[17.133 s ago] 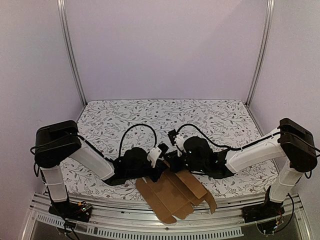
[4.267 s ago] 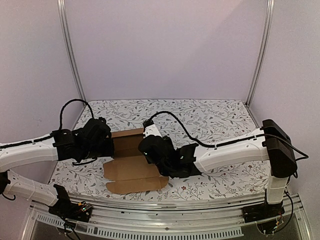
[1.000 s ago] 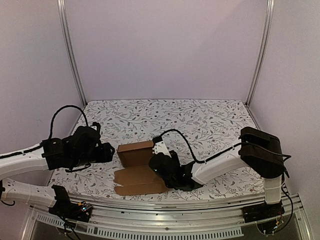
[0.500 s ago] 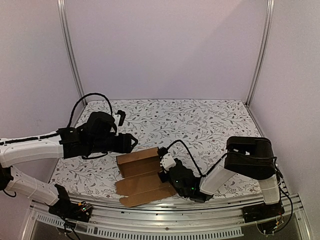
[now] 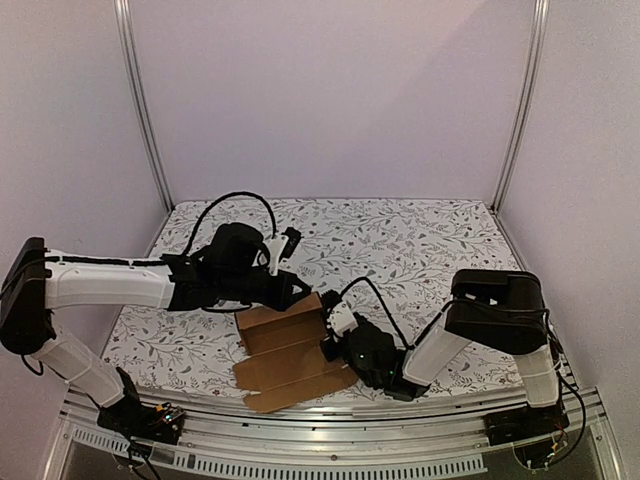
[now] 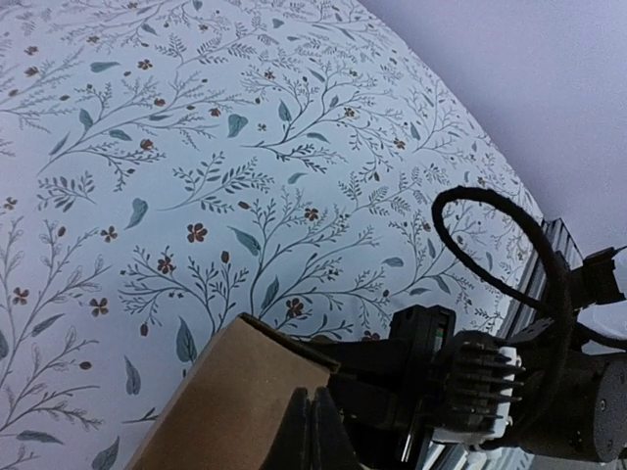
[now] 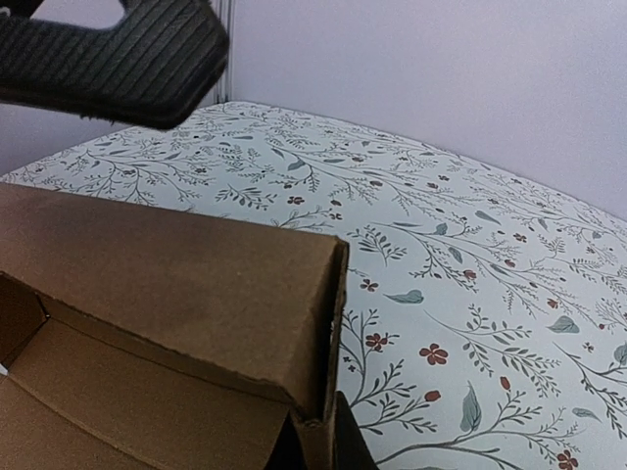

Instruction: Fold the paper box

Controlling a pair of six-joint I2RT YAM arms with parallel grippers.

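The paper box point(image 5: 285, 362) is brown cardboard lying partly open near the table's front edge, its far panel folded up. My left gripper point(image 5: 297, 290) reaches in from the left and hovers shut above that raised panel. In the left wrist view its fingers point(image 6: 313, 416) are closed together above the panel point(image 6: 230, 411). My right gripper point(image 5: 328, 335) is at the box's right edge. In the right wrist view it point(image 7: 318, 441) is shut on the cardboard edge of the box point(image 7: 167, 284). A ribbed left finger point(image 7: 118, 54) shows at the top left there.
The table point(image 5: 420, 240) carries a floral cloth. A metal rail point(image 5: 330, 450) runs along the front edge just below the box. Two upright frame posts point(image 5: 140, 110) and purple walls close the back and sides. The right arm's black cable point(image 6: 490, 235) loops near the box.
My left arm has swung right and forward, bringing its gripper from left of the box above the raised far panel. The right gripper stays on the box's right edge.
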